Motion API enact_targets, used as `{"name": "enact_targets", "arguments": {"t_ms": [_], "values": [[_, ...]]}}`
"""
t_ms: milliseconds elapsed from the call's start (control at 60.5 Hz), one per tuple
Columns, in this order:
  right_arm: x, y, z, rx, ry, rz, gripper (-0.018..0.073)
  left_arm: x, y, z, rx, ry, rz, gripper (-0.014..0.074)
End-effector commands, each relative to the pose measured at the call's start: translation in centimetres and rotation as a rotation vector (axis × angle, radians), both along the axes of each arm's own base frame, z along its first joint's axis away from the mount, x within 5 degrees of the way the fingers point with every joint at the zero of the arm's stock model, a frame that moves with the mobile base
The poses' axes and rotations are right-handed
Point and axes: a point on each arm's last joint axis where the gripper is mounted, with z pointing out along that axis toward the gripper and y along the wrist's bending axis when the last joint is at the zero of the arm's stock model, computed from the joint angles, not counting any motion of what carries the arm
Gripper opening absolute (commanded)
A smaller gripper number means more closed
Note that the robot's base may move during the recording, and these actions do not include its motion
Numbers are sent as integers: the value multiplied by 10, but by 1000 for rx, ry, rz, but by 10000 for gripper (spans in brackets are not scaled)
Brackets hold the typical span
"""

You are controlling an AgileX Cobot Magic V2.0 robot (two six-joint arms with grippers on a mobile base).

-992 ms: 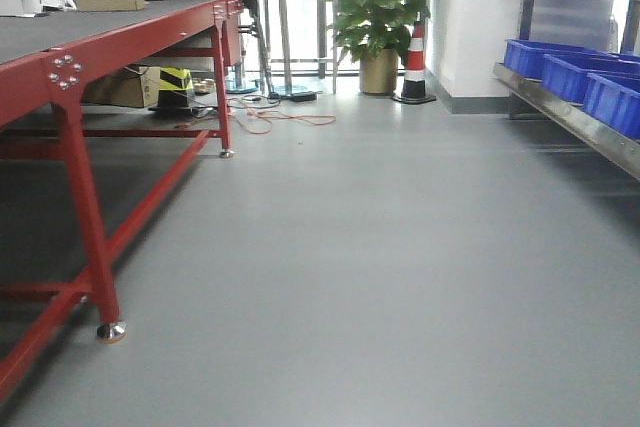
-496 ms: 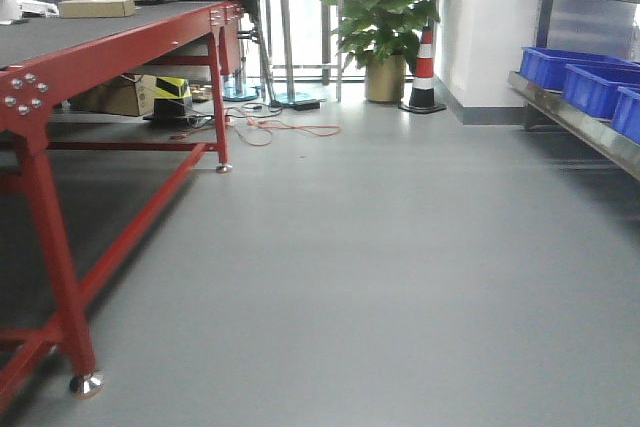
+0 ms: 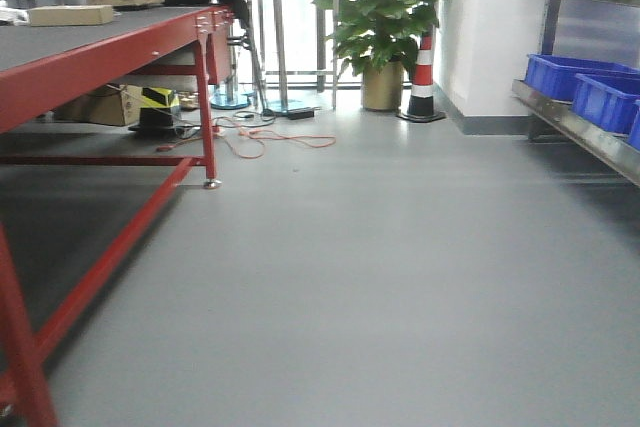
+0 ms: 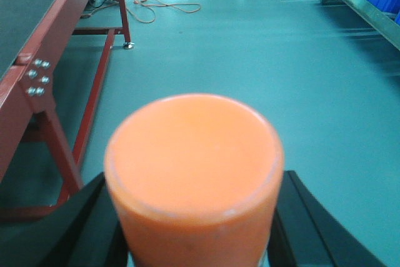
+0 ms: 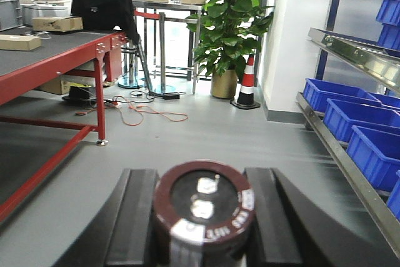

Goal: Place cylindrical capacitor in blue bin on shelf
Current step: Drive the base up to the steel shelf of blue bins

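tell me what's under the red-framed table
Under the red-framed table sit a brown cardboard box and a black-and-yellow striped block; the table's top hides anything farther left.

Floor (image 3: 380, 277): a broad bare lane runs near to far through the middle, open to passage. The left side is closed by the red table (image 3: 100, 42); its legs and low braces line the lane's edge, with boxes (image 3: 110, 105) beneath at the far end. Cables (image 3: 270, 137) lie loose on the floor beyond the table's far leg. The far end is blocked by a plant (image 3: 385, 17), a cone (image 3: 423, 77) and a steel stand (image 3: 285, 7). The right side is bounded by the shelf (image 5: 340, 154). Blue bins (image 5: 350, 117) stand open-topped on its lower level, with open space above them below the upper level. Neither gripper has free room: the right gripper (image 5: 201, 229) is filled by the capacitor (image 5: 203, 201), the left gripper (image 4: 194, 232) by an orange cylinder (image 4: 194, 154).
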Motion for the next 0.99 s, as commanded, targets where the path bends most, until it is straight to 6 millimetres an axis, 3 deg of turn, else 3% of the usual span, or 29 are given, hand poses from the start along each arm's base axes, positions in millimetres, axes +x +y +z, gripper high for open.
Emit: {"name": "enact_targets", "arguments": {"t_ms": [0,975], "values": [[0,0,2,0,-22,-3,-109,-1,-1,3,-6,-25,-8,-111],[0,0,2,0,-22,-3,-109,-1,-1,3,-6,-25,-8,-111]]}}
